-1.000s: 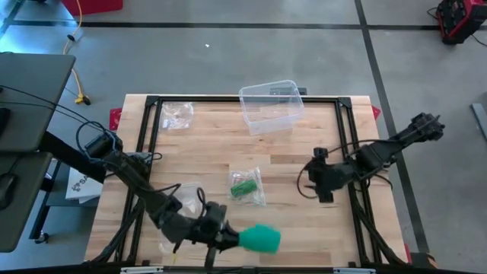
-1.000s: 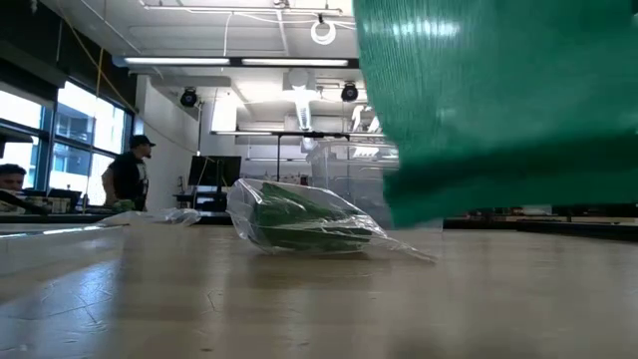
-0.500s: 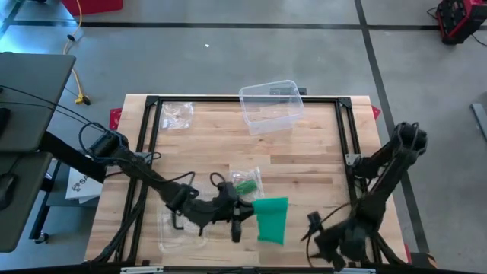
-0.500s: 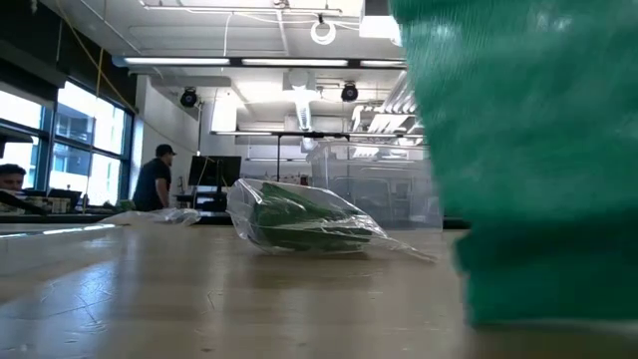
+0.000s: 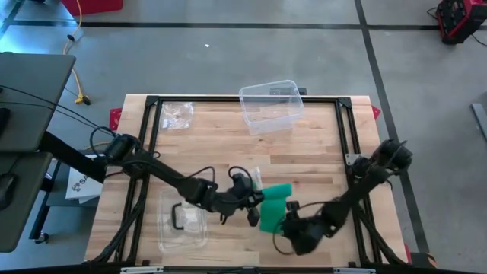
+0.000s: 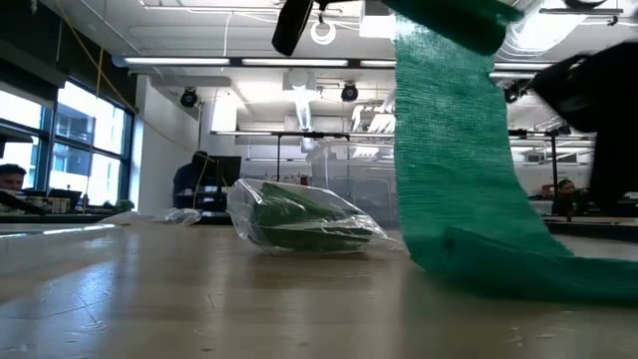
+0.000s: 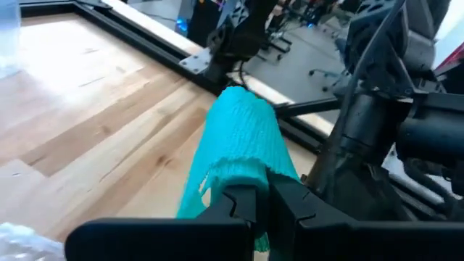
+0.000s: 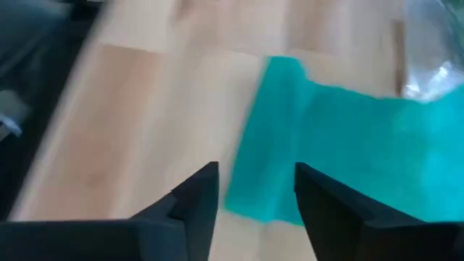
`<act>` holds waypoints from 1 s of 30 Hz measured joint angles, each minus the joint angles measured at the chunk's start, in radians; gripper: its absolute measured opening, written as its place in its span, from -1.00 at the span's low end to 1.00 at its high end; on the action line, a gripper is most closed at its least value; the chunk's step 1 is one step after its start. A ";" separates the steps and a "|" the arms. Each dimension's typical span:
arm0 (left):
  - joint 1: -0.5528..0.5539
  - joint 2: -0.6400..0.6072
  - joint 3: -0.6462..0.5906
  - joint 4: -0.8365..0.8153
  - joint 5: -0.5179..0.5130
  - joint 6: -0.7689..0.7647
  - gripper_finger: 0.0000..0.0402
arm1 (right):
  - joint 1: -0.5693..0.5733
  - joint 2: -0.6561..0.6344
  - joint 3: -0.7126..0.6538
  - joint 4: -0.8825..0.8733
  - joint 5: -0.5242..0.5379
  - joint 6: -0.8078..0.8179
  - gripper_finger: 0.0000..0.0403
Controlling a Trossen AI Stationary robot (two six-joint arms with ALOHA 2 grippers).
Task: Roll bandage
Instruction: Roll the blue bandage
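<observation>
The green bandage (image 5: 274, 206) hangs from the left gripper (image 5: 254, 207), whose fingers are pinched together on its upper end, near the table's middle front. The right gripper (image 5: 293, 225) is just right of it, fingers apart, holding nothing. A plastic bag (image 6: 299, 217) lies behind it, a clear bin (image 5: 271, 106) far back.

I read the counter (image 5: 319, 152) from above. Tub (image 5: 271, 106) at the far edge, centre. Empty bag (image 5: 176, 113) far left corner. Bandage (image 5: 274, 207) near centre front, left pincer (image 5: 254, 204) on its left end, right pincer (image 5: 293, 225) just right of it. Bagged roll (image 6: 299, 219) behind the bandage. A clear tub or lid front left.
</observation>
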 joint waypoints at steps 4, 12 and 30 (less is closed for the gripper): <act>0.013 -0.004 0.000 -0.046 -0.003 0.002 -0.98 | -0.073 0.038 0.000 0.014 -0.047 0.006 -0.28; 0.034 -0.006 0.000 -0.104 -0.008 -0.004 -0.98 | -0.120 0.143 0.006 0.113 -0.147 -0.033 -0.50; 0.088 0.018 -0.168 -0.063 0.074 -0.070 -0.98 | 0.147 -0.348 0.079 0.018 -0.025 0.080 -0.99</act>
